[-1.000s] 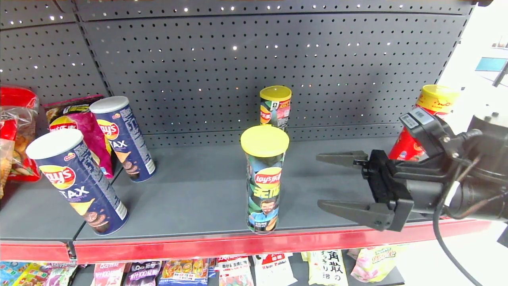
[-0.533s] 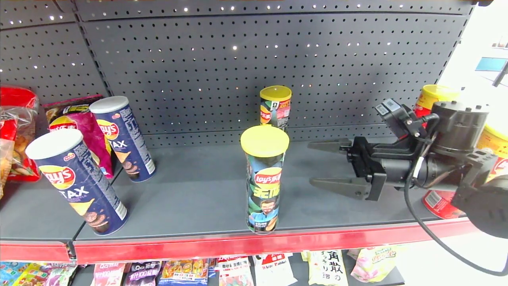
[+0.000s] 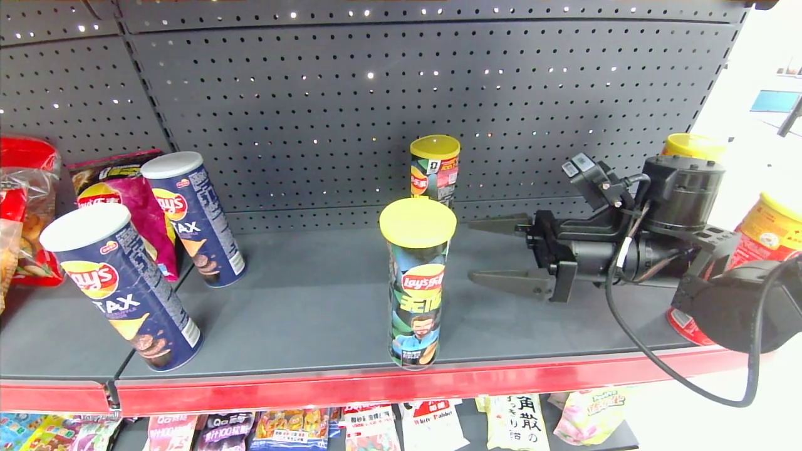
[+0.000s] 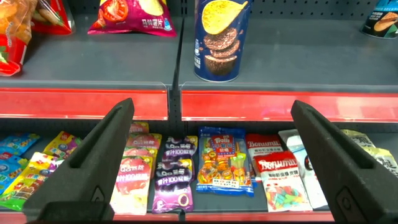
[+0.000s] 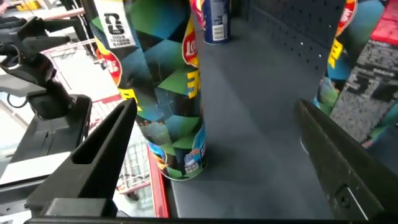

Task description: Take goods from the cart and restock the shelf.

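Observation:
A green chip can with a yellow lid (image 3: 416, 288) stands upright near the shelf's red front edge (image 3: 388, 385); it also shows close up as the green can (image 5: 165, 93). A second yellow-lidded can (image 3: 434, 168) stands behind it by the pegboard. My right gripper (image 3: 475, 250) hovers open and empty over the shelf, just right of the front can, fingers pointing left. In its own view the right gripper (image 5: 214, 106) has the can beside one finger, not between them. My left gripper (image 4: 212, 106) is open and empty, facing the shelf's front edge and the lower shelf.
Two blue cans (image 3: 122, 288) (image 3: 194, 216) and snack bags (image 3: 125, 194) fill the left of the shelf. Red cans with yellow lids (image 3: 767, 235) stand at the right end, behind my right arm. Candy bags (image 4: 221, 165) lie on the lower shelf. Bare shelf (image 3: 313, 294) lies mid-left.
My right gripper has moved left and farther back over the shelf, staying open. This uncovered a red can at the right end. The cans have not moved.

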You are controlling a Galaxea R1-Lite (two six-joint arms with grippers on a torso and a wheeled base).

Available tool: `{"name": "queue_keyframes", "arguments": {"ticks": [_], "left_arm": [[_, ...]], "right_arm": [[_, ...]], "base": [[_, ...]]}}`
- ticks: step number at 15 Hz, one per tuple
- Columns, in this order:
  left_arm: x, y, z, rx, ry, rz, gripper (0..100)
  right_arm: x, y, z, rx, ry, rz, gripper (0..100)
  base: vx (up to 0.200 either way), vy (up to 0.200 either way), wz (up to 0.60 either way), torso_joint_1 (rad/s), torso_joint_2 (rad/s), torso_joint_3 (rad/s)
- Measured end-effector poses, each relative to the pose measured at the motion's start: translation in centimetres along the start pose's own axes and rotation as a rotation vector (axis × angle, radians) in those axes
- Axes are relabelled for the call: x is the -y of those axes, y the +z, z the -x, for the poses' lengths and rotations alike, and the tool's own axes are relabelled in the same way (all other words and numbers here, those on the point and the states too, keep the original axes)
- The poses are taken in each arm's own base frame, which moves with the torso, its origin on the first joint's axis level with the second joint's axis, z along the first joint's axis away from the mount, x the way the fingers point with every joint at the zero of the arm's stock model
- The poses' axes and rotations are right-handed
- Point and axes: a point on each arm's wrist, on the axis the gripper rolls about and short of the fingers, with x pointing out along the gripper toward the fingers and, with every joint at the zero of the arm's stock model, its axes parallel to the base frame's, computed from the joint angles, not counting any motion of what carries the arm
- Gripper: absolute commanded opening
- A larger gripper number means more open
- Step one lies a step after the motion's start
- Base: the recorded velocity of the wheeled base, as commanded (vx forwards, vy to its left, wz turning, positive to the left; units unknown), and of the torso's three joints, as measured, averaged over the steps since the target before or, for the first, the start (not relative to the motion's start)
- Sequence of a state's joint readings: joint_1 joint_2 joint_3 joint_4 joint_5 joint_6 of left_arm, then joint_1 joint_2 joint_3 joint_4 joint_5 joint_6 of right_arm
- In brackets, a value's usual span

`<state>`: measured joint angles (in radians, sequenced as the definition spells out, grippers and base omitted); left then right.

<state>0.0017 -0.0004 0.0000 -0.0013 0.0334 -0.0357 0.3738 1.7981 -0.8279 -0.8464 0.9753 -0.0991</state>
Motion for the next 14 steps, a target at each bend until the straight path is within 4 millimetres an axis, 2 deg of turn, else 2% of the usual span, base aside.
{"name": "queue_keyframes", "arguments": {"ticks": [4, 14], "left_arm": [[0.0, 0.0, 0.0, 0.0, 0.0, 0.0, 100], [0.0, 0.0, 0.0, 0.0, -0.001, 0.0, 100]], "right_arm": [[0.1, 0.5, -1.0, 0.013, 0.03, 0.016, 100], [-1.4, 1.0, -2.4, 0.019, 0.087, 0.027, 100]], "base": [[0.0, 0.0, 0.0, 0.0, 0.0, 0.0], [0.0, 0.0, 0.0, 0.0, 0.0, 0.0]]}}
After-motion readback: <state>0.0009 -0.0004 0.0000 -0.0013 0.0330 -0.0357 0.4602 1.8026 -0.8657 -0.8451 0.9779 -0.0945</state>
